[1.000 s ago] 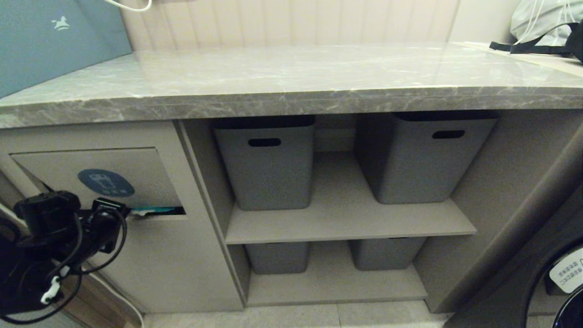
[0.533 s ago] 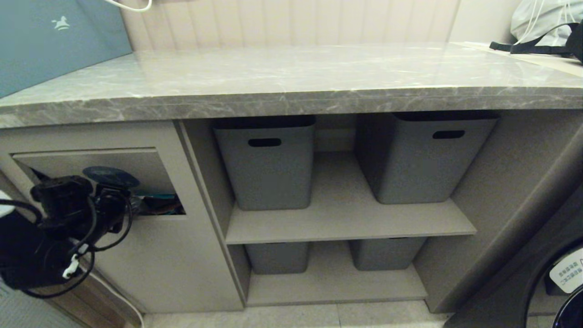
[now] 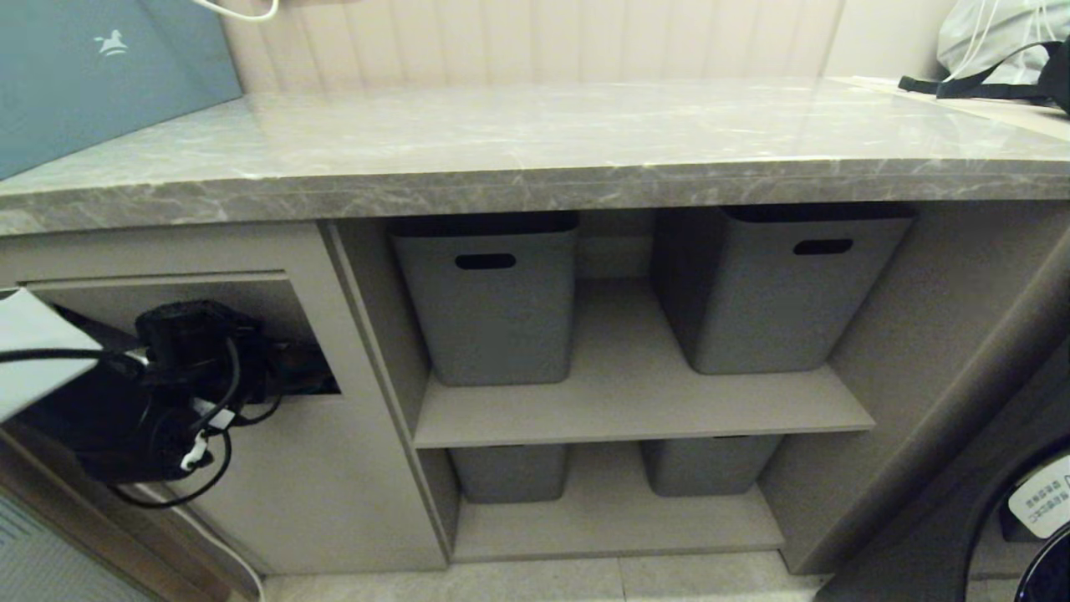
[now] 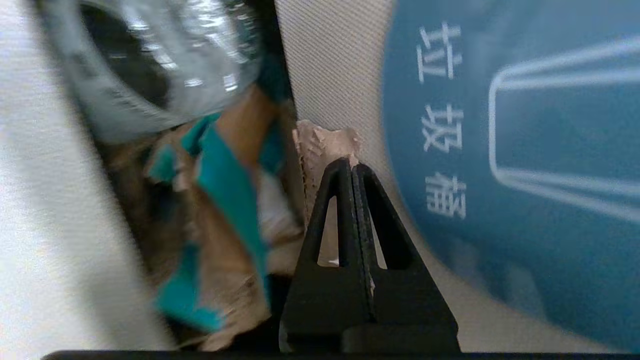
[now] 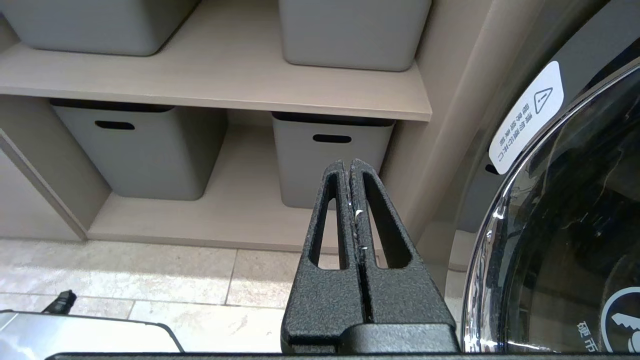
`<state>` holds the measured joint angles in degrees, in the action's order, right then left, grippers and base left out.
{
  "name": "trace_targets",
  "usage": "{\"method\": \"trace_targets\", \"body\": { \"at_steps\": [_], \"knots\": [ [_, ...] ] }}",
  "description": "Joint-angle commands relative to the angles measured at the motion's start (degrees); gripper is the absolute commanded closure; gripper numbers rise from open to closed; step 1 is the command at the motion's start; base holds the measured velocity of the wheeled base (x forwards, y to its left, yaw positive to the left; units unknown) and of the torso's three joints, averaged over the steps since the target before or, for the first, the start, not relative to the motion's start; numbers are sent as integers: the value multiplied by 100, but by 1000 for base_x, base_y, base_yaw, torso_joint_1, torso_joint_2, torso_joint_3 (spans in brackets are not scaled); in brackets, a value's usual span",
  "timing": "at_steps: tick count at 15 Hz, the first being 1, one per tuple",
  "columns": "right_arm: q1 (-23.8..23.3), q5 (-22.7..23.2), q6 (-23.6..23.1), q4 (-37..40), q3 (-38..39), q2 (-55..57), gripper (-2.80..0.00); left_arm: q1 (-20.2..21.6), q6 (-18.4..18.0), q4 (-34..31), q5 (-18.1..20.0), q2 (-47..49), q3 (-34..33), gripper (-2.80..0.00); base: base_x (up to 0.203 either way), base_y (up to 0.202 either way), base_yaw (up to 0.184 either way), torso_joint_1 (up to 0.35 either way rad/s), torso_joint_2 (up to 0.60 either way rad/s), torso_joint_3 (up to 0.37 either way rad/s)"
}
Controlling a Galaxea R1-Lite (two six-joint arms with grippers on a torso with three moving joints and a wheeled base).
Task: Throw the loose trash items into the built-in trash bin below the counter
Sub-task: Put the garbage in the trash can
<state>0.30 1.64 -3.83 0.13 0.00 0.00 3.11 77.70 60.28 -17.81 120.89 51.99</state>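
1 teal packet (image 4: 225, 200) beside left pincer (image 4: 351, 165)

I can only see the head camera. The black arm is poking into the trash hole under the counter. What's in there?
Observer: The left wrist view shows teal and brown trash pieces lying past the blue-icon flap.
Operator: Is the arm holding any?
Observer: The left gripper has its jaws shut. A pale torn scrap sits right at their tips, but I can't tell if it's pinched.
Operator: Where's the other arm?
Observer: The right gripper, jaws shut, hangs low, facing the bottom-shelf grey tubs beside a round glass door.
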Motion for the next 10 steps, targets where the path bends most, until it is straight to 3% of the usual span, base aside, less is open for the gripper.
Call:
{"method": "trace_targets", "body": {
  "at_steps": [1, 4, 9, 10],
  "knots": [
    [5, 3, -4, -5, 0, -9, 0, -20, 122, 27, -23, 136, 160, 0, 0, 0, 0, 0, 0, 0],
    [-4, 3, -4, 4, 0, -9, 0, -16, 316, 27, -25, 210, 433, 0, 0, 0, 0, 0, 0, 0],
    [5, 3, -4, 4, 0, -9, 0, -71, 991, 233, 18, 247, 561, 0, 0, 0, 0, 0, 0, 0],
    [-4, 3, -4, 4, 0, -9, 0, -93, 1260, 470, 36, 243, 538, 0, 0, 0, 0, 0, 0, 0]
  ]
}}
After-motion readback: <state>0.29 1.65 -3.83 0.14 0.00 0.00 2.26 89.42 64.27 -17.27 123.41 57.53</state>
